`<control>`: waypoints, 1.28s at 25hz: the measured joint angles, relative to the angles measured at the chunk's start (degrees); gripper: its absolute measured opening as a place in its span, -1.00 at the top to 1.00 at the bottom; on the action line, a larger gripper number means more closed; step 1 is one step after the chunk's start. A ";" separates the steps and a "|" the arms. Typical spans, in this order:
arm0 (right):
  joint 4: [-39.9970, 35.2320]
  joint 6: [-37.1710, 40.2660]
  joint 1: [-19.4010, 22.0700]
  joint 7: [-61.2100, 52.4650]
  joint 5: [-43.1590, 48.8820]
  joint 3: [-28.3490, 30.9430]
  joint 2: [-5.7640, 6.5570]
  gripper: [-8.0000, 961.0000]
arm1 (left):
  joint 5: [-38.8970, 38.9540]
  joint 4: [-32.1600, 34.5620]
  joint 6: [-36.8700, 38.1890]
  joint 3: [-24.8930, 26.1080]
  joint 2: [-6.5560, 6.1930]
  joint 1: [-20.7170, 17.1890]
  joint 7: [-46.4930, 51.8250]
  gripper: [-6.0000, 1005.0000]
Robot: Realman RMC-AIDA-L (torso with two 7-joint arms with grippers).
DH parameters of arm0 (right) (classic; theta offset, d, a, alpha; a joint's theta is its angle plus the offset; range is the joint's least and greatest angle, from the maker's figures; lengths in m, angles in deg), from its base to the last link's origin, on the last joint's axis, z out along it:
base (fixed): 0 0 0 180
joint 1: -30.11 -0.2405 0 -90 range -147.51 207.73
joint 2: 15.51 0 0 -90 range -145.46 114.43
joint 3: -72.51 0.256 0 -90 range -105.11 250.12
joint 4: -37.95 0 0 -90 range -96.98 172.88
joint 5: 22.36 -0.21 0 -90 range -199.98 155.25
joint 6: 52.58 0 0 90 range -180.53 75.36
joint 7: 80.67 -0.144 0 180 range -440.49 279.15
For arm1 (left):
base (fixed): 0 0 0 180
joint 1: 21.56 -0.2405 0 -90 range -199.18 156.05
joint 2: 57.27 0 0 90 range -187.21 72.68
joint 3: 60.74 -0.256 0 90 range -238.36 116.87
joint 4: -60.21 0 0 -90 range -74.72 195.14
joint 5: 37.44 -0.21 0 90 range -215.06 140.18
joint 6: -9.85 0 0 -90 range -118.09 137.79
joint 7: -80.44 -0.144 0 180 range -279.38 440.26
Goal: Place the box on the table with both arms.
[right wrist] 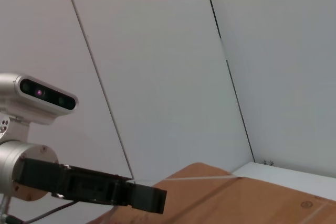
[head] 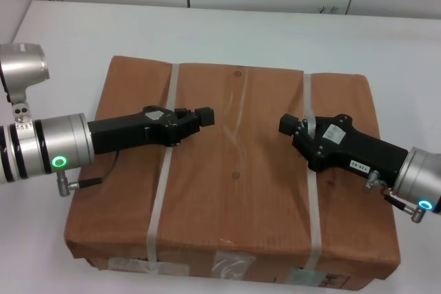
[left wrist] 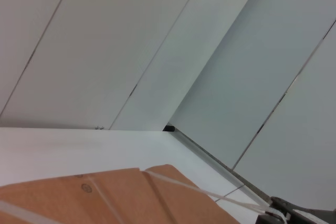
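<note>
Now, the large flat brown cardboard box, bound by two whitish plastic straps, is seen lying on the broad white bench, its labelled side turned toward the robot. Both arms are stretched over its top face. The left tool is held near the left strap, above the lid and pointing toward the middle seam; the right tool is placed right at the right strap, pointing inward as well. The fingers of either tool are pressed together, though only dark blunt tips are shown (the wrist views give walls, a corner of the box and, in the right one, the left arm's black body, but no fingers of their own).

The box is judged to be set down already, or very nearly so, with bench showing on three sides of it. For the step in hand to be done well, both straps should be let go of together, if they are held at all, and both arms lifted straight up evenly, so that the box is not dragged or tipped. A strap snagged on a finger would be the thing to watch.
</note>
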 joint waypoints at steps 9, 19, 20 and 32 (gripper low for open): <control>-0.05 0.00 -0.23 0.03 -0.01 0.01 0.00 0.94 | 0.05 -0.06 -0.24 -0.07 -0.02 0.00 -0.27 0.85; -0.18 -0.01 -0.26 0.03 -0.08 0.00 -0.01 0.94 | 0.06 -0.06 -0.57 0.02 0.07 0.00 -0.75 0.85; -0.18 -0.05 -0.28 0.03 -0.08 0.00 -0.01 0.94 | 0.05 -0.06 -0.62 0.02 0.10 0.00 -0.75 0.85; 0.41 -4.14 -1.88 0.08 0.02 -0.35 0.00 0.93 | -0.22 -2.19 -6.70 -0.51 1.76 0.33 -1.54 0.85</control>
